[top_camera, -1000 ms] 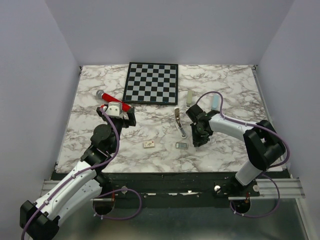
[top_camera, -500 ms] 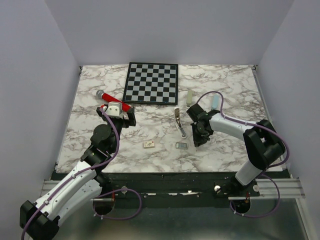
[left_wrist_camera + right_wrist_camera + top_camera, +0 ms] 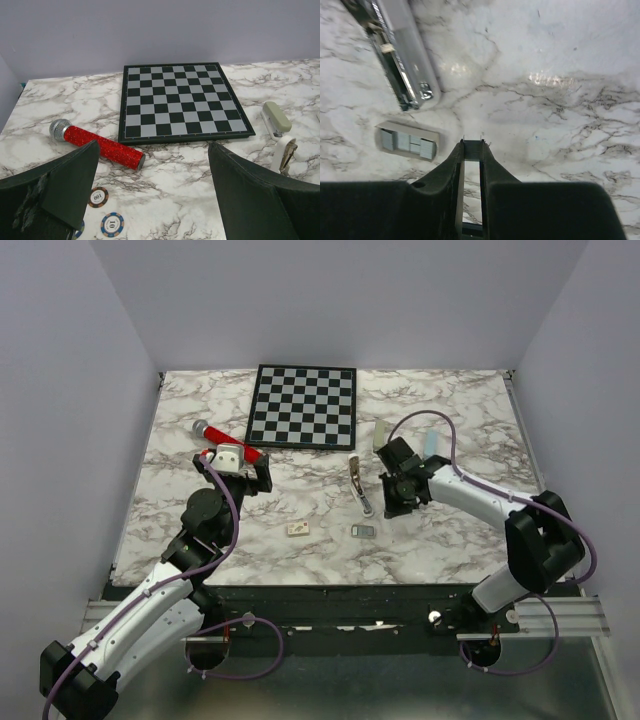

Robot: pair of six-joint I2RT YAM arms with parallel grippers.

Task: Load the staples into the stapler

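The staples are a small flat grey block with a paler rim, lying near the table's front; in the right wrist view they lie left of my fingertips. The stapler lies open just beyond them, its metal channel showing in the right wrist view. My right gripper hovers right of the stapler, shut on a short grey strip of staples with thin prongs sticking out. My left gripper is open and empty, far left of the stapler, which also shows in the left wrist view.
A chessboard lies at the back. A red glitter microphone and poker chips lie by the left gripper. A second pale stapler, a light blue item and a small tile are also on the marble table.
My right gripper has moved a little away from the front edge. The left arm has not moved.
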